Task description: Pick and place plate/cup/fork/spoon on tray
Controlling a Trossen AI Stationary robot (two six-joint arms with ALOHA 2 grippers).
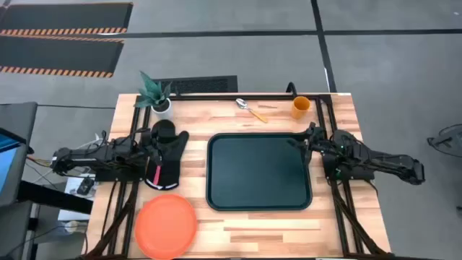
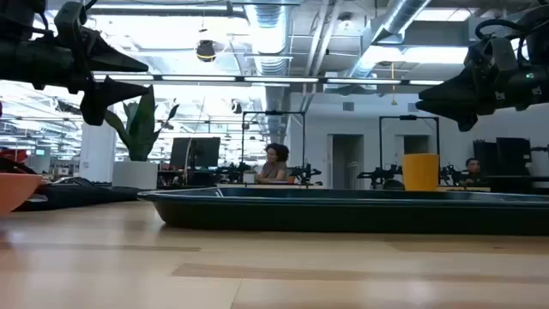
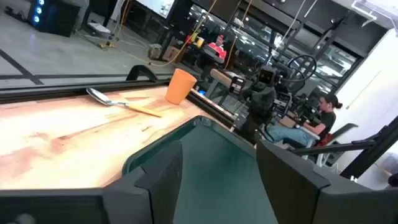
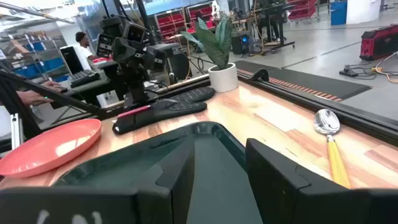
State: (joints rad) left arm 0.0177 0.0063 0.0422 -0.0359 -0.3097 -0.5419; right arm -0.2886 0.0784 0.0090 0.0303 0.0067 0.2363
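The dark green tray (image 1: 260, 172) lies in the middle of the table. The orange-red plate (image 1: 167, 226) sits at the near left. The orange-yellow cup (image 1: 301, 107) stands upright at the far right, and the orange-handled spoon (image 1: 251, 110) lies left of it. The fork's red handle (image 1: 157, 175) lies on the black oven mitt (image 1: 164, 155). My left gripper (image 1: 160, 146) hovers open over the mitt, left of the tray (image 3: 217, 155). My right gripper (image 1: 299, 142) hovers open over the tray's far right corner (image 4: 217, 155). Both are empty.
A small potted plant (image 1: 159, 100) stands at the far left of the table. Black frame rails run along the far edge (image 1: 238, 94) and down both sides. People sit at desks in the room beyond the table (image 2: 276, 165).
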